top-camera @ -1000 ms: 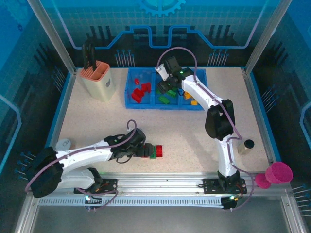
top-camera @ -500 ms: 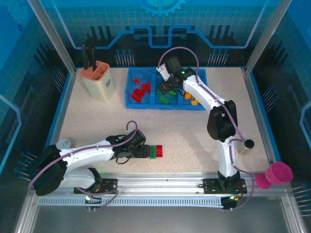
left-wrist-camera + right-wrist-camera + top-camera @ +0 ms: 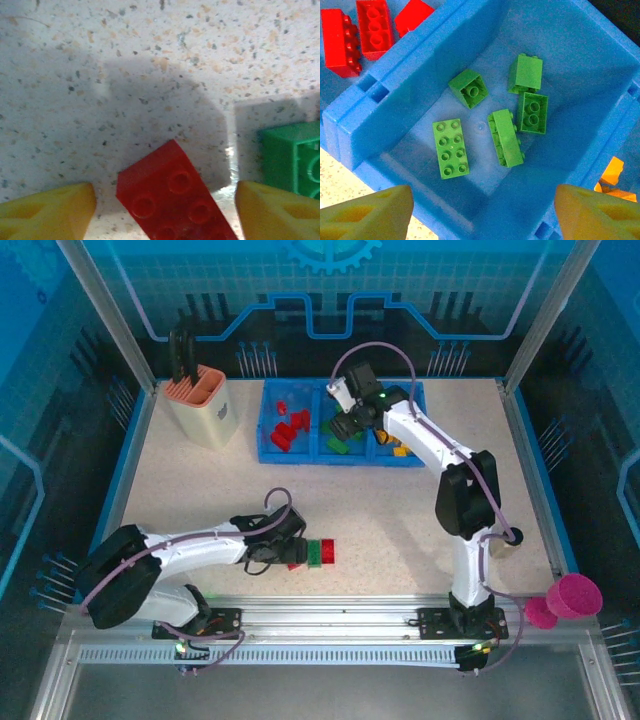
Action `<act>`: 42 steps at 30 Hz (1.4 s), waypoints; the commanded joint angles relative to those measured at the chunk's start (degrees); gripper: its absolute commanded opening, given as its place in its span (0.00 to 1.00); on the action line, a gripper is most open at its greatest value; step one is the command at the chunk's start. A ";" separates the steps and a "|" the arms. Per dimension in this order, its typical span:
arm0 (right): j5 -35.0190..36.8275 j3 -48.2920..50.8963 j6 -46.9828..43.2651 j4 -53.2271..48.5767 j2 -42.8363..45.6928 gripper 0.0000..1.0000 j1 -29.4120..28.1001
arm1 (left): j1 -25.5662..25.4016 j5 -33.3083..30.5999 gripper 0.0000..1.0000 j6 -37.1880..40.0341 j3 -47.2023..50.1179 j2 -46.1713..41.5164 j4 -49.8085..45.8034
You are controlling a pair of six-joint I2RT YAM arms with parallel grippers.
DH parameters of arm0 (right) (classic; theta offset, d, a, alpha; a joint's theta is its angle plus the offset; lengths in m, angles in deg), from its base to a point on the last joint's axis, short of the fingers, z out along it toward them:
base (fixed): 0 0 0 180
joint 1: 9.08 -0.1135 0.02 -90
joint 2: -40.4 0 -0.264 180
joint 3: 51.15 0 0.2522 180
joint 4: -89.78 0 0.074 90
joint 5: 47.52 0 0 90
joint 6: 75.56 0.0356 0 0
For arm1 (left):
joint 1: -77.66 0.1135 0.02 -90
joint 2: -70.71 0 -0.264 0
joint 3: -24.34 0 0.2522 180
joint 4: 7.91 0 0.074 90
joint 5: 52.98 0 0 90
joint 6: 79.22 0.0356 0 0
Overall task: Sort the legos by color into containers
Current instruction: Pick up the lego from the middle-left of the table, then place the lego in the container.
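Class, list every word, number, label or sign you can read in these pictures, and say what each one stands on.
No text here can be read.
Cream holder: a small dark mark on its side, too small to read.
Gear sign on the back wall: a picture, no letters.
Red brick and green bricks: no lettering can be made out on the studs.

The left arm (image 3: 190, 545) and right arm (image 3: 420, 435) have glossy white link shells and bulky black joint housings. A lilac cable (image 3: 372, 343) loops behind each arm's jaws. The wedge-shaped fingertips (image 3: 50, 212) are yellow.
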 commanded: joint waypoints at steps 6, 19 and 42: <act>1.14 1.97 0.62 1.06 3.74 0.77 0.63 | 0.36 3.99 0.52 -0.55 2.19 3.59 2.72; -0.27 16.88 6.62 2.23 18.57 0.78 -0.78 | 2.47 -0.20 0.28 3.98 -2.43 -3.50 -7.25; -0.48 65.09 62.87 24.13 40.56 0.78 -22.69 | 30.19 2.47 0.24 28.57 -44.95 17.54 -1.40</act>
